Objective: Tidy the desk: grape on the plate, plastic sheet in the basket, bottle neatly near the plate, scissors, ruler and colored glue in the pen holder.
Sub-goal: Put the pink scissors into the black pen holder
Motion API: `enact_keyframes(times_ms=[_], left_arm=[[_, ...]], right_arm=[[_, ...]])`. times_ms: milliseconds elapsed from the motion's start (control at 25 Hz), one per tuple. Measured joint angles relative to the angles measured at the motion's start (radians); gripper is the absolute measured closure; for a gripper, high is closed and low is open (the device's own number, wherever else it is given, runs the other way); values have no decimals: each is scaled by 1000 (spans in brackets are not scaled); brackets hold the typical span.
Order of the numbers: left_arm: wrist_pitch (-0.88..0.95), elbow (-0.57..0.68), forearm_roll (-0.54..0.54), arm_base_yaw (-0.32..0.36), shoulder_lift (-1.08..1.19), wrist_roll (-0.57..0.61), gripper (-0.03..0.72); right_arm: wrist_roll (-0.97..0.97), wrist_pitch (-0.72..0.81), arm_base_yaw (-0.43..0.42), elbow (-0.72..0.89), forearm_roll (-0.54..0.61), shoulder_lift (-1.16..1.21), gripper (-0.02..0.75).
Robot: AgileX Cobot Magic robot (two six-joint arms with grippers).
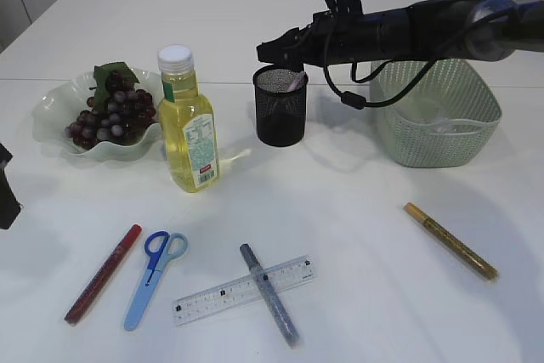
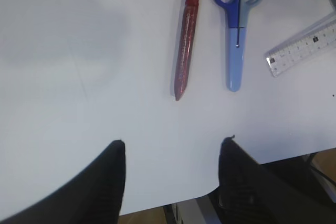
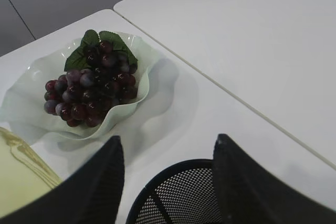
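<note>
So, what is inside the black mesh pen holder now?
In the exterior view, the pen holder shows one pale pinkish stick leaning against its right rim. The dark mesh wall hides the lower part, so what else lies deeper cannot be told.

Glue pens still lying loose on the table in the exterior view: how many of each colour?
Red glue pen: 1
Grey glue pen: 1
Gold glue pen: 1
Total: 3
</note>
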Motion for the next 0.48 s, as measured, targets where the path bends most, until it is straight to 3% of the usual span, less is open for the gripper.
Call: enact_keyframes(times_ms=[200,360,480], left_arm=[[9,0,0,0,0,0,273],[11,0,0,0,0,0,273],[-12,0,0,0,0,0,273]], right_arm=[[155,-18,0,0,-78,-63,300],[528,-14,0,0,-409,-182,300],[815,89,0,0,-681,-280,300]])
